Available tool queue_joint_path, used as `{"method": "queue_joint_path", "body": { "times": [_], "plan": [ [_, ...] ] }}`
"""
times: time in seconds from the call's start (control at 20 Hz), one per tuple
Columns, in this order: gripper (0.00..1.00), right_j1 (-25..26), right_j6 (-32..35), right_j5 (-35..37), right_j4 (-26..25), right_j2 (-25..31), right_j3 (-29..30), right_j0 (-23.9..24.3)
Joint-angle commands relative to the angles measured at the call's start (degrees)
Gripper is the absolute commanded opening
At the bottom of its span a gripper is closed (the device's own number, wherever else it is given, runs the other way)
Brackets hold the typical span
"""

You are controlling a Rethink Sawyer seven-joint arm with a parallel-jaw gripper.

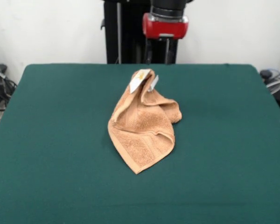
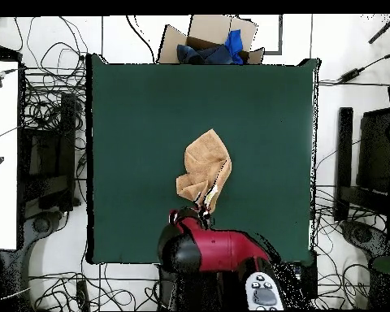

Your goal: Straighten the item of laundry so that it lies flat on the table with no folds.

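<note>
While the towel [image 1: 143, 123] lies crumpled near the middle of the green surface [image 1: 60, 140], slightly toward the far side in the front view, the task looks barely begun: the cloth is doubled over itself in several layers, one corner points toward the near edge, and the far end rises into a peak where the white tag [image 1: 139, 80] shows. At that peak a thin pale metal piece [image 1: 151, 84] sticks out beside the tag, which appears to be a tip of the gripper; the gripper is open, not closed on the towel. The red and black arm [image 2: 210, 248] reaches in from the robot's side in the overhead view, its end right over the towel's nearest end. What is left, judging from this, is nearly everything: the folds must be opened and the cloth spread in a single layer. The surface around the towel is bare, so nothing there hinders spreading. Beyond its edges, the overhead view shows a cardboard box [image 2: 206, 41] with blue cloth at the side opposite the robot, and tangled cables [image 2: 52, 106] on the floor at both flanks, all well apart from the towel.
</note>
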State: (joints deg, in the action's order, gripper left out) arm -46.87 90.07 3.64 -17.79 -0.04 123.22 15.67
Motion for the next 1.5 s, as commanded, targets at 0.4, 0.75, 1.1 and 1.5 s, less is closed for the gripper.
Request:
{"method": "queue_joint_path", "body": {
  "times": [0.4,0.75,1.1,1.5],
  "plan": [
    [1.00,3.7,7.5,-3.0,-2.0,3.7,0.1,7.1],
    [1.00,7.5,7.4,-5.5,-2.6,3.1,-2.0,7.4],
    [1.00,9.8,9.7,-7.0,0.5,-0.4,-4.2,1.9],
    [1.00,12.6,11.0,-9.2,2.6,-2.6,-6.0,-1.5]
  ]
}}
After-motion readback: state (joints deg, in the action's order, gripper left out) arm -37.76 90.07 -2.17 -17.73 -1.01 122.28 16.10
